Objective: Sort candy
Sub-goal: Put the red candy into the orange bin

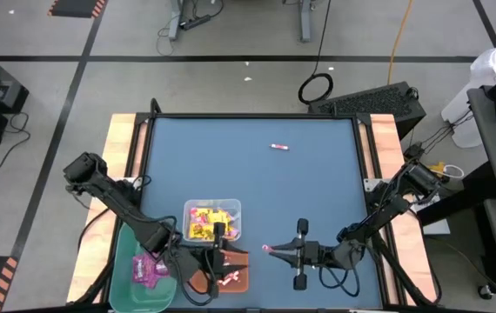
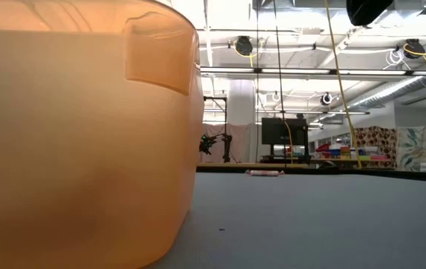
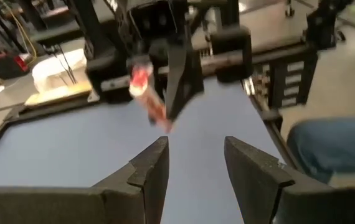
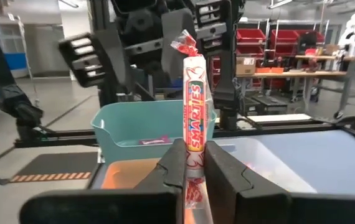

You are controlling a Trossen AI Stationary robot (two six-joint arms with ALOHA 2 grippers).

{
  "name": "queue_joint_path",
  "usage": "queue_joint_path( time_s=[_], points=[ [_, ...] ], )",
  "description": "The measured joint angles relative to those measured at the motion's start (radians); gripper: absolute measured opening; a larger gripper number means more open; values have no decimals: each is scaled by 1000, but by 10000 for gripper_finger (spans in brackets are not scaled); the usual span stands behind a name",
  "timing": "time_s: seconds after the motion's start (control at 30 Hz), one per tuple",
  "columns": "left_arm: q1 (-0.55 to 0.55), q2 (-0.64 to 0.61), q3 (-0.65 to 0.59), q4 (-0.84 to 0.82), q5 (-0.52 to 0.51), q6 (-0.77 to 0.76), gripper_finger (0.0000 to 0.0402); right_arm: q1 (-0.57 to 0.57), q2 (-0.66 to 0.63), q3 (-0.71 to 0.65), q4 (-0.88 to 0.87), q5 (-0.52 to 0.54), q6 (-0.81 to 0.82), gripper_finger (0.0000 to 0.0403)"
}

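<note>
From above, the left gripper hangs with fingers apart and empty over the orange bin at the table's near edge, beside the clear bin of yellow packets and the green bin holding magenta packets. The right gripper, just beside it, clamps a pink-and-white stick; another stick lies near the far edge. The low view shows the orange bin's wall filling the left. The left wrist view shows spread, empty fingers. The right wrist view shows the stick upright between closed fingers.

Industrial lab, ceiling pipes, parts bins, taped floor
</note>
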Motion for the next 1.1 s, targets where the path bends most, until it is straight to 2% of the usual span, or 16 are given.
queue_joint_path(
  time_s=[0.1,0.3,0.37,0.5,0.7,0.8,1.03,1.1],
  points=[
    [21,23,1,58,2,19,162,-14,0,0,0,-10,-14,27],
    [67,50,0,157,2,9,162,-41,0,0,3,-152,-37,27],
    [82,65,0,171,26,-1,162,-44,0,0,4,-157,-38,27],
    [109,96,0,269,161,1,162,-48,0,0,7,-156,-38,27],
    [133,135,0,357,185,28,157,-48,0,0,7,-154,-38,27],
    [133,136,0,353,186,37,134,-48,0,0,8,-155,-40,27],
    [131,136,0,347,186,60,48,-47,0,0,6,-159,-46,27],
    [130,136,0,338,193,59,44,-47,0,0,4,-160,-46,30]
  ],
)
